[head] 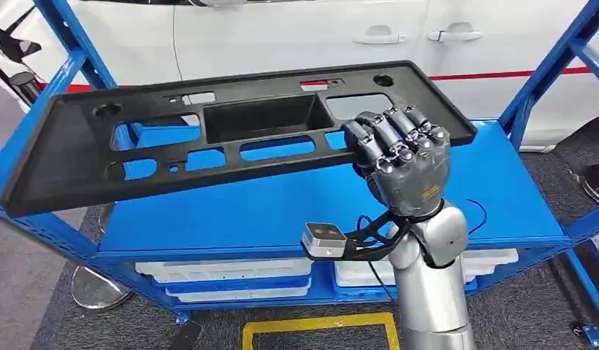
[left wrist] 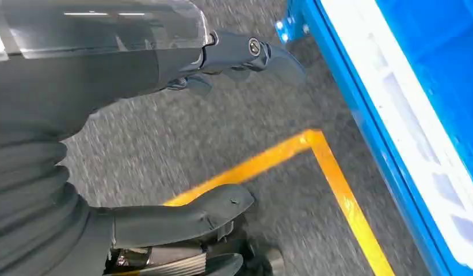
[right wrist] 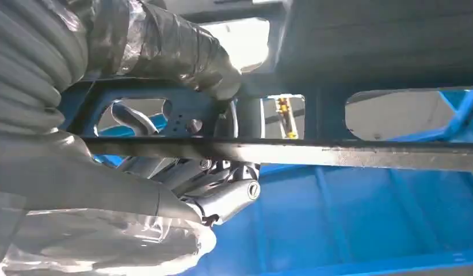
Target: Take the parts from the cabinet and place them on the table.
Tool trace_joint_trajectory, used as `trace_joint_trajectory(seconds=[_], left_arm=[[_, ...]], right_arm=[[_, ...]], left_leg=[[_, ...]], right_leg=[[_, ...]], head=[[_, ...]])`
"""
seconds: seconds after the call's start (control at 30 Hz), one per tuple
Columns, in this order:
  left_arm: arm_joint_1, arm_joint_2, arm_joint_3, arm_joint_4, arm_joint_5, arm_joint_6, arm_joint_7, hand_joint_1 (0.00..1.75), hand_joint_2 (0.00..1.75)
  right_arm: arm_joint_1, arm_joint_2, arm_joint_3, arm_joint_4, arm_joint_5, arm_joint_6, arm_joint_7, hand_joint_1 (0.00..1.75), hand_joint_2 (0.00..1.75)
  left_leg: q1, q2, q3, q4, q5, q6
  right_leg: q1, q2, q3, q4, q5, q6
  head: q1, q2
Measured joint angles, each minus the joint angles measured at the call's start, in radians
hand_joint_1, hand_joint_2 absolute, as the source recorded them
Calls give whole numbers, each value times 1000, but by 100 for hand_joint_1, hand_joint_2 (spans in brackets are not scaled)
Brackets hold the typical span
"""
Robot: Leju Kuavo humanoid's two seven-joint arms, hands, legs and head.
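Observation:
A long black plastic panel (head: pixel 245 120) with several cut-outs and a rectangular recess hangs tilted above the blue cabinet's top shelf (head: pixel 282 211). My right hand (head: pixel 402 160) grips its near edge towards the right end, fingers curled over the top. In the right wrist view the panel's edge (right wrist: pixel 338 152) runs across the picture, clamped between the thumb and fingers of my right hand (right wrist: pixel 165 190). My left hand (left wrist: pixel 79 86) hangs over the floor, fingers apart and holding nothing.
White trays (head: pixel 224 273) lie on the cabinet's lower shelf. Blue uprights (head: pixel 551 65) stand at both sides. A white car (head: pixel 282 36) is parked close behind. On the grey floor are a yellow marking (head: pixel 318 324) and a round metal base (head: pixel 100 288).

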Motion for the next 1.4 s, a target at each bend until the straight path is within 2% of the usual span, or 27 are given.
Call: trace_joint_trajectory(seconds=[0.07, 0.13, 0.2, 0.23, 0.27, 0.33, 0.4, 0.5, 0.53, 0.6, 0.67, 0.7, 0.73, 0.77, 0.83, 0.87, 1.0, 1.03, 1.07, 1.1, 1.13, 1.2, 1.23, 1.27, 1.33, 1.37, 1.4], left_arm=[[-2, -6, -7, 0, 4, 13, 4, 0, 175], [0, -10, -9, 0, 15, 13, 9, 0, 175], [6, -12, -11, 0, 16, 16, 29, 0, 175], [9, -12, -13, 0, 14, 19, 37, 0, 175], [10, -13, -14, 0, 14, 20, 43, 0, 175], [10, -18, -15, 0, 16, 22, 49, 0, 175], [8, -18, -15, 0, 21, 23, 64, 0, 175], [9, -19, -15, 0, 24, 24, 88, 0, 175], [7, -19, -15, 0, 26, 24, 93, 0, 175], [6, -19, -14, 0, 29, 24, 98, 0, 175], [6, -19, -14, 0, 32, 22, 101, 0, 175], [6, -19, -14, 0, 32, 22, 103, 0, 175], [7, -19, -14, 0, 32, 21, 104, 0, 175], [8, -19, -14, 0, 33, 19, 105, 0, 175], [6, -19, -14, 0, 35, 19, 106, 0, 175], [3, -19, -14, 0, 35, 19, 107, 0, 175], [1, -19, -14, 0, 36, 19, 102, 0, 175], [2, -19, -14, 0, 36, 18, 101, 0, 175], [-1, -20, -14, 0, 37, 18, 101, 0, 175], [-4, -20, -14, 0, 37, 17, 100, 0, 175], [-5, -20, -14, 0, 37, 16, 100, 0, 175], [-4, -20, -14, 0, 36, 16, 100, 0, 175], [-3, -20, -14, 0, 36, 15, 100, 0, 175], [-3, -20, -14, 0, 36, 16, 100, 0, 175], [-3, -20, -14, 0, 36, 15, 97, 0, 175], [-4, -20, -14, 0, 37, 15, 95, 0, 175], [-3, -20, -14, 0, 37, 15, 94, 0, 175]], right_arm=[[-3, 0, 6, 0, 2, 0, 0, 175, 175], [-4, 0, 8, 4, 1, 0, 0, 175, 175], [-1, 0, 8, 11, -3, 0, 0, 175, 175], [-1, 0, 8, 14, -6, 0, 0, 175, 175], [-1, 0, 10, 17, -10, 0, 0, 175, 175], [-2, 0, 14, 18, -19, 0, 0, 175, 175], [-8, 3, 20, 23, -23, 0, 0, 175, 175], [-12, 9, 29, 34, -25, 0, 0, 175, 175], [-15, 11, 32, 38, -25, 0, 0, 175, 175], [-29, 19, 39, 45, -25, 0, 0, 175, 175], [-37, 25, 45, 51, -24, 0, 0, 175, 175], [-37, 26, 47, 54, -24, 0, 0, 175, 175], [-37, 26, 47, 58, -24, 0, 0, 175, 175], [-38, 27, 49, 62, -24, 0, 0, 175, 175], [-40, 31, 56, 67, -25, 0, 0, 175, 175], [-41, 35, 59, 68, -27, 0, 0, 175, 175], [-47, 42, 63, 71, -36, 0, 0, 175, 175], [-48, 42, 63, 71, -36, 0, 0, 175, 175], [-48, 42, 63, 72, -37, 0, 0, 175, 175], [-50, 42, 63, 72, -37, 0, 0, 175, 175], [-50, 42, 63, 72, -39, 0, 0, 175, 175], [-48, 42, 63, 74, -40, 0, 0, 175, 175], [-47, 42, 63, 75, -40, 0, 0, 175, 175], [-46, 42, 63, 76, -39, 0, 0, 175, 175], [-46, 42, 63, 76, -33, 0, 0, 175, 175], [-47, 42, 63, 76, -29, 0, 0, 175, 175], [-49, 42, 63, 76, -20, 0, 0, 175, 175]], left_leg=[[3, 2, 4, -8, 6, 12], [2, 2, 2, -7, 7, 16], [1, 3, 1, -6, 6, 16], [1, 3, 1, -5, 5, 16], [1, 2, 2, -3, 4, 16], [1, -1, 3, 3, -1, 11], [-7, -1, -4, 14, -4, 2], [-3, 0, -6, 9, 3, -13], [-2, 0, -10, 14, -3, -18], [0, 2, -38, 92, -73, -27], [3, 2, -94, 241, -154, -32], [3, 2, -110, 291, -171, -33], [3, 2, -104, 294, -163, -33], [3, 2, -78, 254, -138, -30], [3, 2, 24, 87, -65, -22], [1, 2, 57, 19, -69, -17], [-13, 0, 50, 11, -50, 1], [-5, 1, 46, -6, -33, 9], [-4, 6, 46, -11, -19, 13], [-4, 7, 33, -13, -10, 20], [-5, 8, 23, -13, -1, 23], [-5, 10, -1, -11, 14, 23], [-5, 11, -14, -9, 21, 23], [-5, 11, -26, -6, 27, 21], [-4, 11, -47, 2, 38, 16], [-4, 10, -53, 8, 42, 11], [-9, 10, -63, 12, 46, 5]], right_leg=[[-5, -1, -21, 48, -39, 6], [-6, 0, -92, 205, -121, 12], [-6, -1, -147, 317, -151, 15], [-7, -1, -144, 307, -133, 15], [-9, -1, -119, 255, -96, 14], [-12, -2, -29, 75, -6, 10], [-6, -1, -1, 8, -10, 3], [-3, 3, -7, 12, -3, -8], [-8, 1, -6, 3, 4, -19], [-8, -2, -12, 2, 10, -29], [-4, -5, -19, 2, 16, -36], [-1, -7, -24, 4, 19, -38], [-1, -7, -29, 5, 22, -37], [0, -7, -35, 8, 25, -37], [0, -5, -44, 14, 32, -34], [-1, -6, -46, 15, 35, -30], [-2, -6, -49, 8, 56, -4], [2, -3, -53, 9, 60, 3], [-4, -1, -64, 25, 32, 5], [-4, -2, -84, 77, -30, 8], [-5, -2, -103, 142, -81, 12], [-6, -2, -139, 279, -153, 18], [-6, -2, -137, 306, -153, 20], [-9, -2, -114, 289, -134, 21], [-14, -3, -9, 147, -76, 21], [-15, -3, 56, 55, -64, 18], [-9, -2, 83, 4, -88, 13]], head=[[0, 0], [0, 0], [0, 0], [0, 0], [0, 0], [0, 0], [0, 0], [0, 0], [0, 0], [-1, 0], [-1, 0], [-1, 0], [0, 0], [-1, 0], [-1, 0], [0, 0], [0, 0], [0, 0], [-1, 0], [0, 0], [0, 0], [0, 0], [0, 0], [0, 0], [0, 0], [0, 0], [0, 0]])
